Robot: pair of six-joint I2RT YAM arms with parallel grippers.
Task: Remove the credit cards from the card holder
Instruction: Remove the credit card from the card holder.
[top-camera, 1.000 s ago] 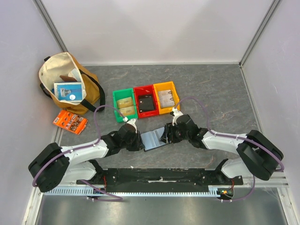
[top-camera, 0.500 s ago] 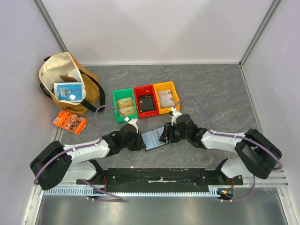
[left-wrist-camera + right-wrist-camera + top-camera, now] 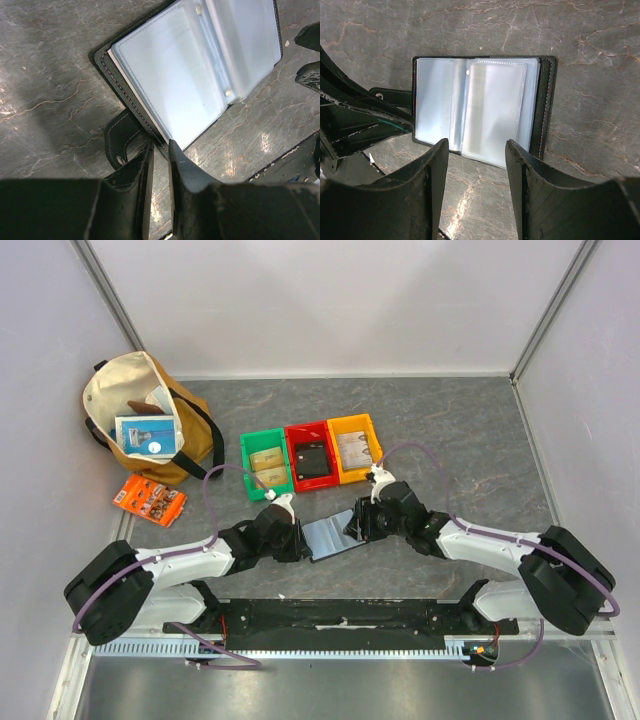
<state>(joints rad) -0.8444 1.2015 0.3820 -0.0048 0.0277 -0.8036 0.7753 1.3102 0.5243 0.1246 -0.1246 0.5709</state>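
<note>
the card holder (image 3: 328, 538) lies open on the grey stone-patterned worktop (image 3: 450, 430), near its front edge, at 6 o'clock from the red bin (image 3: 311, 455). its two shiny grey-blue inner panels face up and a black rim runs around them.

the left end effector (image 3: 160, 148) sits at the holder's 9 o'clock side in the top view. in its wrist view the fingers are drawn almost together with the holder's black stitched rim pinched between them. a black snap strap (image 3: 120, 145) sticks out from under the cover just beside that grip.

the right end effector (image 3: 477, 145) is at the holder's 2 o'clock side in the top view. its fingers are spread apart and straddle the near edge of the clear plastic sleeves (image 3: 492, 112); whether the tips touch the holder cannot be told.

a green bin (image 3: 266, 464) with tan flat items stands at 9 o'clock of the red bin, which holds a flat black item. an orange bin (image 3: 354, 448) stands at its 3 o'clock. a tan tote bag (image 3: 150, 420) sits at 10 o'clock on the worktop, with an orange packet (image 3: 148, 500) at the bag's 6 o'clock.
</note>
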